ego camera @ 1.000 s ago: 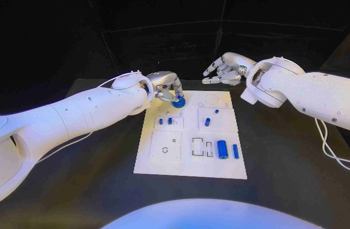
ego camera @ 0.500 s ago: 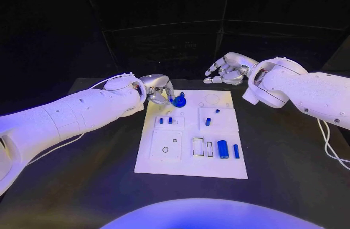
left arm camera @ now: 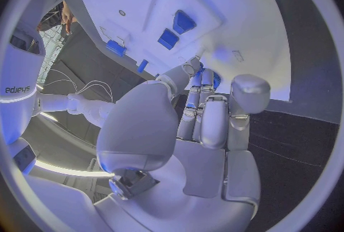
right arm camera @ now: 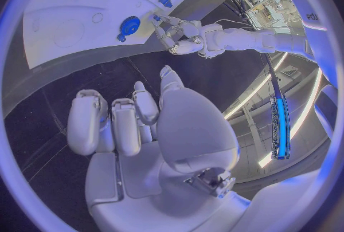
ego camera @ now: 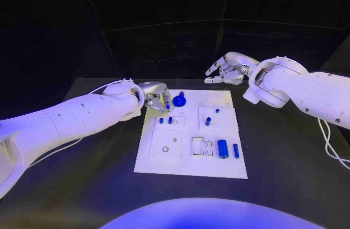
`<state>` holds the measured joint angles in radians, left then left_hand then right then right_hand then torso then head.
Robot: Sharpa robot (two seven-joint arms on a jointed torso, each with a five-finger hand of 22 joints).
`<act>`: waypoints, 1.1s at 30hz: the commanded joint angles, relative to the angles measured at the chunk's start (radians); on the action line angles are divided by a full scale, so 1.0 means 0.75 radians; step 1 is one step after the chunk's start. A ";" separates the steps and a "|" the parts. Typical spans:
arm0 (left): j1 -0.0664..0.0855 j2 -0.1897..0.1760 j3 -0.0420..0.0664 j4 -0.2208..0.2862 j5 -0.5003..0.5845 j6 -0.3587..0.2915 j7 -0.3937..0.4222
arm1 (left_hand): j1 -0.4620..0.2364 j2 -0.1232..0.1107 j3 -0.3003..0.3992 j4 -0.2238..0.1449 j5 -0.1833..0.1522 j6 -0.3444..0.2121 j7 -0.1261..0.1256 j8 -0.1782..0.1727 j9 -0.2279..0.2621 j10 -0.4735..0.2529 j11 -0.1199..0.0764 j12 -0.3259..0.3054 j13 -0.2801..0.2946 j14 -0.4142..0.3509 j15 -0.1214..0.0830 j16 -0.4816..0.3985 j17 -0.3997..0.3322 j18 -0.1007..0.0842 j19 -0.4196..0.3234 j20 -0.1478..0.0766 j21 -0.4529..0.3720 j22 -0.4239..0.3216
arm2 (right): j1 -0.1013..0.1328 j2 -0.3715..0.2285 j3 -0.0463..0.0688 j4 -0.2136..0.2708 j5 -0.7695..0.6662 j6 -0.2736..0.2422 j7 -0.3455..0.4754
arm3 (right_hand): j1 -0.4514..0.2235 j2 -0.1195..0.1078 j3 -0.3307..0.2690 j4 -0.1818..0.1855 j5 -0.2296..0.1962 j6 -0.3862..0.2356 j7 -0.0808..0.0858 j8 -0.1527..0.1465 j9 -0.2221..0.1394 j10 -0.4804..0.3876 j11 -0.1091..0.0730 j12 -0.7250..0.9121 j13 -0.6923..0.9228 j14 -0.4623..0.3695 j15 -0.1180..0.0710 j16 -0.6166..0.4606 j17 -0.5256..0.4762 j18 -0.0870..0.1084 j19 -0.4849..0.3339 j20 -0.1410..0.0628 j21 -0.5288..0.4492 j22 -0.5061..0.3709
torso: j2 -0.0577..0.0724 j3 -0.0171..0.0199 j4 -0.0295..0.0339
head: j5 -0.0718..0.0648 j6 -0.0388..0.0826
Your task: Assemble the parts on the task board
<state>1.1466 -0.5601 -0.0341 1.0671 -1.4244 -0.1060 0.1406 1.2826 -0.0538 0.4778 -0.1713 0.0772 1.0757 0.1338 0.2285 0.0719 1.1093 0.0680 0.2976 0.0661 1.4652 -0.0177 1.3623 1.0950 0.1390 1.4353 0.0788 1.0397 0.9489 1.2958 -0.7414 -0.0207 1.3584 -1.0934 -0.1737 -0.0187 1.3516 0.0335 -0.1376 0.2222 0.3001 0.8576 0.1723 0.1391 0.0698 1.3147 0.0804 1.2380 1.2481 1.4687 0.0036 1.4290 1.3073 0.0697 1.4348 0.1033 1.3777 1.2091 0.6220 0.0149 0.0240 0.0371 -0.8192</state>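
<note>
— Blue round part [ego camera: 179, 101]: where is it seen?

— Near the task board's [ego camera: 191, 166] twelve-o'clock edge, standing in a seat, apparently placed. Other blue parts [ego camera: 222, 149] lie toward five o'clock.

— And the left robot hand [ego camera: 158, 98]?

— Just beside it at nine o'clock, fingertips together, a small blue part held.

— The right robot hand [ego camera: 227, 70]?

— Held off the board at one o'clock above the table [ego camera: 87, 188], loosely spread and empty, presumably kept clear.

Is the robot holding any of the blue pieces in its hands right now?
Yes. The left hand holds a small blue piece beside the round blue part on the task board, apart from it. The right hand hovers, holding nothing.
</note>
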 commanded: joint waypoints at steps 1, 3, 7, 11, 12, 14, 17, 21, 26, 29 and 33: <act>0.001 0.000 -0.001 -0.003 0.007 0.030 -0.005 | -0.016 0.001 0.010 0.001 -0.005 0.009 0.001 -0.001 0.001 0.011 0.000 -0.009 0.000 0.031 -0.002 0.005 -0.002 -0.023 0.004 -0.002 0.006 0.003 | 0.003 0.000 0.001 0.002 -0.002 0.007 0.010 | 0.010 0.000 -0.010 0.000 0.005 -0.009 -0.003 0.007 -0.001 -0.007 0.000 0.002 0.002 0.074 -0.008 -0.004 0.071 0.003 -0.008 -0.004 -0.008 -0.002 | 0.000 0.0001 0.0002 | 0.001 -0.002; 0.000 0.000 -0.002 -0.003 0.007 0.034 -0.006 | -0.016 0.001 0.010 0.001 -0.005 0.009 0.001 -0.001 0.001 0.011 0.000 -0.009 0.000 0.031 -0.002 0.005 -0.002 -0.023 0.004 -0.002 0.006 0.003 | 0.003 -0.001 0.001 0.002 -0.002 0.007 0.010 | 0.010 0.000 -0.010 0.000 0.005 -0.009 -0.003 0.007 -0.001 -0.007 0.000 0.002 0.002 0.074 -0.008 -0.004 0.071 0.003 -0.008 -0.004 -0.008 -0.002 | 0.000 -0.0002 -0.0002 | 0.001 -0.003; 0.000 0.000 -0.002 -0.001 0.007 0.042 -0.007 | -0.016 0.001 0.010 0.001 -0.005 0.009 0.001 -0.001 0.001 0.011 0.000 -0.009 0.000 0.031 -0.002 0.005 -0.002 -0.023 0.004 -0.002 0.006 0.003 | 0.003 -0.001 0.001 0.002 -0.002 0.007 0.009 | 0.010 0.000 -0.010 0.000 0.005 -0.009 -0.003 0.007 -0.001 -0.007 0.000 0.002 0.002 0.074 -0.008 -0.004 0.071 0.003 -0.008 -0.004 -0.008 -0.002 | 0.000 -0.0007 0.0017 | 0.000 -0.003; 0.000 0.001 -0.003 0.001 0.007 0.047 -0.006 | -0.016 0.001 0.010 0.001 -0.005 0.009 0.001 -0.001 0.001 0.011 0.000 -0.009 0.000 0.031 -0.002 0.005 -0.002 -0.023 0.004 -0.002 0.006 0.003 | 0.003 0.000 0.001 0.001 -0.002 0.007 0.010 | 0.010 0.000 -0.010 0.000 0.005 -0.009 -0.003 0.007 -0.001 -0.007 0.000 0.002 0.002 0.074 -0.008 -0.004 0.071 0.003 -0.008 -0.004 -0.008 -0.002 | -0.001 -0.0001 0.0011 | 0.001 -0.005; 0.000 0.001 -0.003 0.001 0.007 0.048 -0.005 | -0.016 0.001 0.010 0.001 -0.005 0.009 0.001 -0.001 0.001 0.011 0.000 -0.009 0.000 0.031 -0.002 0.005 -0.002 -0.023 0.004 -0.002 0.006 0.003 | 0.003 0.000 0.001 0.001 -0.002 0.007 0.010 | 0.010 0.000 -0.010 0.000 0.005 -0.009 -0.003 0.007 -0.001 -0.007 0.000 0.002 0.002 0.074 -0.008 -0.004 0.071 0.003 -0.008 -0.004 -0.008 -0.002 | -0.001 -0.0001 0.0013 | 0.000 -0.005; 0.000 0.002 -0.003 0.001 0.007 0.048 -0.003 | -0.017 0.001 0.011 0.001 -0.005 0.010 0.001 -0.002 0.001 0.012 -0.001 -0.010 0.000 0.030 -0.002 0.004 -0.005 -0.022 0.004 -0.002 0.006 0.003 | 0.003 0.001 0.001 0.001 -0.002 0.007 0.010 | 0.010 0.000 -0.010 0.000 0.005 -0.009 -0.003 0.007 -0.001 -0.007 0.000 0.002 0.002 0.074 -0.008 -0.004 0.071 0.003 -0.008 -0.004 -0.008 -0.002 | 0.000 -0.0007 0.0007 | 0.001 -0.005; 0.000 0.003 -0.003 0.000 0.007 0.050 -0.003 | -0.017 0.001 0.011 0.001 -0.005 0.010 0.001 -0.002 0.001 0.012 -0.001 -0.010 0.000 0.030 -0.002 0.004 -0.005 -0.022 0.004 -0.002 0.006 0.003 | 0.003 0.001 0.001 0.000 -0.002 0.008 0.011 | 0.010 0.000 -0.010 0.000 0.005 -0.009 -0.003 0.007 -0.001 -0.007 0.000 0.002 0.002 0.074 -0.008 -0.004 0.071 0.003 -0.008 -0.004 -0.008 -0.002 | -0.001 -0.0007 0.0004 | 0.001 -0.005; -0.001 0.005 -0.003 -0.004 0.007 0.058 -0.009 | -0.017 0.001 0.011 0.001 -0.005 0.010 0.001 -0.002 0.001 0.012 -0.001 -0.010 0.000 0.030 -0.002 0.004 -0.005 -0.022 0.004 -0.002 0.006 0.003 | 0.003 0.002 0.001 0.000 -0.002 0.008 0.011 | 0.010 0.000 -0.010 0.000 0.005 -0.009 -0.003 0.007 -0.001 -0.007 0.000 0.002 0.002 0.074 -0.008 -0.004 0.071 0.003 -0.008 -0.004 -0.008 -0.002 | -0.001 -0.0005 -0.0004 | 0.001 -0.006; -0.001 0.008 -0.003 -0.007 0.007 0.066 -0.015 | -0.017 0.002 0.012 0.000 -0.005 0.011 0.000 -0.002 0.001 0.013 -0.001 -0.011 0.000 0.030 -0.002 0.004 -0.005 -0.023 0.004 -0.002 0.007 0.005 | 0.003 0.002 0.001 -0.001 -0.002 0.007 0.011 | 0.010 0.000 -0.010 0.000 0.005 -0.009 -0.003 0.007 -0.001 -0.007 0.000 0.002 0.002 0.074 -0.008 -0.004 0.071 0.003 -0.008 -0.004 -0.008 -0.002 | 0.000 -0.0007 -0.0003 | 0.001 -0.006; -0.001 0.011 -0.003 -0.008 0.007 0.070 -0.015 | -0.017 0.002 0.012 0.000 -0.005 0.011 0.000 -0.002 0.001 0.013 -0.001 -0.011 0.000 0.030 -0.002 0.004 -0.005 -0.023 0.004 -0.002 0.007 0.005 | 0.003 0.003 0.001 -0.001 -0.002 0.008 0.011 | 0.010 0.000 -0.010 0.000 0.005 -0.009 -0.003 0.007 -0.001 -0.007 0.000 0.002 0.002 0.074 -0.008 -0.004 0.071 0.003 -0.008 -0.004 -0.008 -0.002 | 0.000 -0.0003 0.0001 | 0.000 -0.006; -0.001 0.013 -0.003 -0.006 0.007 0.076 -0.018 | -0.017 0.002 0.012 0.000 -0.005 0.011 0.000 -0.002 0.001 0.013 -0.001 -0.011 0.000 0.030 -0.002 0.004 -0.005 -0.023 0.004 -0.002 0.007 0.005 | 0.003 0.004 0.001 -0.001 -0.002 0.008 0.011 | 0.010 0.000 -0.010 0.000 0.005 -0.009 -0.003 0.007 -0.001 -0.007 0.000 0.002 0.002 0.074 -0.008 -0.004 0.071 0.003 -0.008 -0.004 -0.008 -0.002 | 0.000 -0.0002 -0.0006 | 0.001 -0.007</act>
<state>1.1452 -0.5516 -0.0363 1.0616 -1.4229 -0.0662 0.1331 1.2787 -0.0501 0.4834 -0.1711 0.0771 1.0754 0.1336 0.2207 0.0720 1.1133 0.0640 0.2936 0.0661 1.4652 -0.0177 1.3623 1.0923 0.1390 1.4353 0.0788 1.0397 0.9517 1.2958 -0.7391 -0.0207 1.3573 -1.0934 -0.1729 -0.0185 1.3516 0.0335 -0.1376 0.2222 0.3001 0.8576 0.1723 0.1391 0.0698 1.3147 0.0804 1.2380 1.2482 1.4687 0.0036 1.4290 1.3073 0.0697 1.4348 0.1032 1.3777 1.2091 0.6217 0.0145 0.0241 0.0380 -0.8242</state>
